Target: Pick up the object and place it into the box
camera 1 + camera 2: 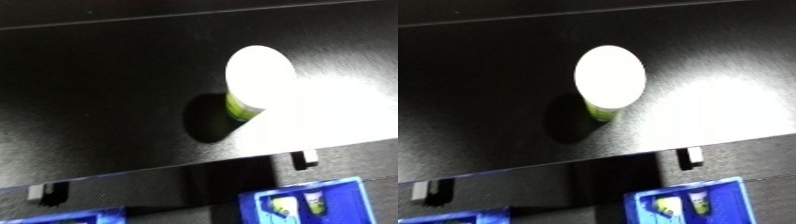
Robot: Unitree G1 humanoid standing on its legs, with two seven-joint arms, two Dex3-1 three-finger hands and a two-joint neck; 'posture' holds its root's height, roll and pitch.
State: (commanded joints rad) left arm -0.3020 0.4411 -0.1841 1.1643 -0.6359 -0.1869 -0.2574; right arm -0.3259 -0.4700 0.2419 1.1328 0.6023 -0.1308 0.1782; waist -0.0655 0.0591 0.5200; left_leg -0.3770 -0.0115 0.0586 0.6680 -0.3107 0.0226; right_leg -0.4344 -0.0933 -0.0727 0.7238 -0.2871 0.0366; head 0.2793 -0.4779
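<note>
No hand shows in either view, so I cannot tell if the hands are released, clenched or grasping something. The task's thing, a white container with a yellow-green band (251, 82), stands upright on the black table (98, 90), a bit right of centre and well back from the front edge; its wide white top faces the camera and hides most of the body, only the green part low down shows. It throws a dark shadow to its left, and bright glare lies on the table to its right. Below the table's front edge there is a blue bin (351, 187) at the lower right, w/ what look like two small bottles (300, 204) already inside – too small to tell more. Another blue bin (62, 218) peeps in at the lower left corner, its content not seen. Judgement: the step in hand is the very first, approach & pick-up, nothing is done yet for this container. Next move prob. calls for a hand to come over the front edge, reach up to the container and close round its body from the side, not the top – the wide top looks hard to hold, and a push could tip it. After that, carry it back and down to a bin; the right one is nearer.
</note>
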